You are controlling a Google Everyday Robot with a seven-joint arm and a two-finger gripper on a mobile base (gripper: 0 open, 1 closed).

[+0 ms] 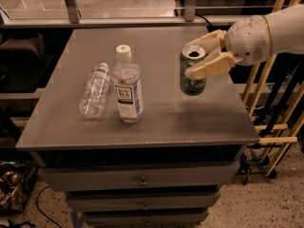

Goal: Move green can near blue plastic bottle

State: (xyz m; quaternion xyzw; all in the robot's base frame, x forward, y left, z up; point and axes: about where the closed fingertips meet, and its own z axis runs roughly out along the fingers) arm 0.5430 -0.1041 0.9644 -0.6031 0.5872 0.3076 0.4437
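Observation:
The green can [192,76] with a silver open top hangs above the right part of the grey table [156,113], held by my gripper [199,57], which comes in from the right and is shut on the can's upper part. The blue plastic bottle [127,85], with white cap and "TEA" label, stands upright left of centre, well to the left of the can.
A slimmer clear bottle [95,90] lies on its side just left of the tea bottle. The table has drawers [142,179] below. Wooden rails [275,127] stand to the right of the table. A glass barrier runs along the back.

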